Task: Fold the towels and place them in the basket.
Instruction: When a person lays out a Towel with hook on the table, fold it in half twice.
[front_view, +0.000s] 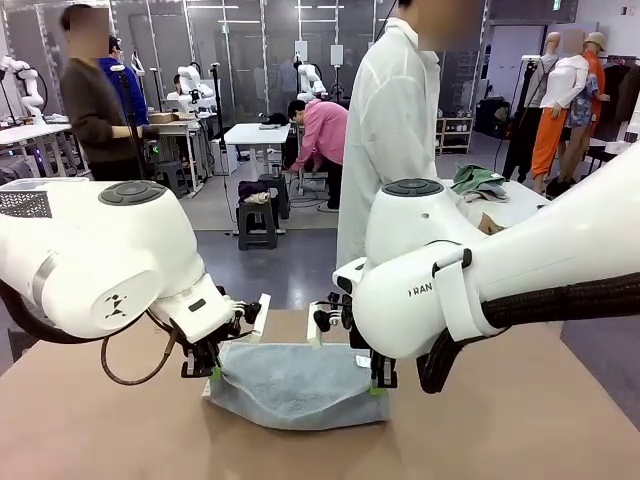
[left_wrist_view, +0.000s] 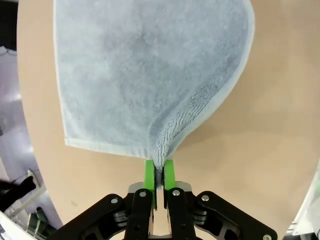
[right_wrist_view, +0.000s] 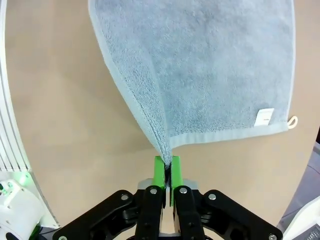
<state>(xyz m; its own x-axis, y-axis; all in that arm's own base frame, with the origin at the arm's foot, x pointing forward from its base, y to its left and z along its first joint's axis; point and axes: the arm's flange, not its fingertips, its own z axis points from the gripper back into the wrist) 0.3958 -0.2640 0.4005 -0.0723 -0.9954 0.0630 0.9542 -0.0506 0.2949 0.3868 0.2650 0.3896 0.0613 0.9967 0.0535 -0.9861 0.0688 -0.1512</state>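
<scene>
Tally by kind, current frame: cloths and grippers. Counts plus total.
towel: 1
grippers, both shut on the towel: 2 (left gripper, right gripper)
green cloth, in the background: 1
Total: 4

Blue-grey towel (front_view: 298, 386), corners lifted

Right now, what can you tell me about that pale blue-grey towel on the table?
The light blue-grey terry towel lies on the tan table. It looks fluffy, with a flat hemmed edge, and has a small white label and a loop at one corner. The left gripper and right gripper each clamp a pinch of its edge, raised above the rest.
</scene>
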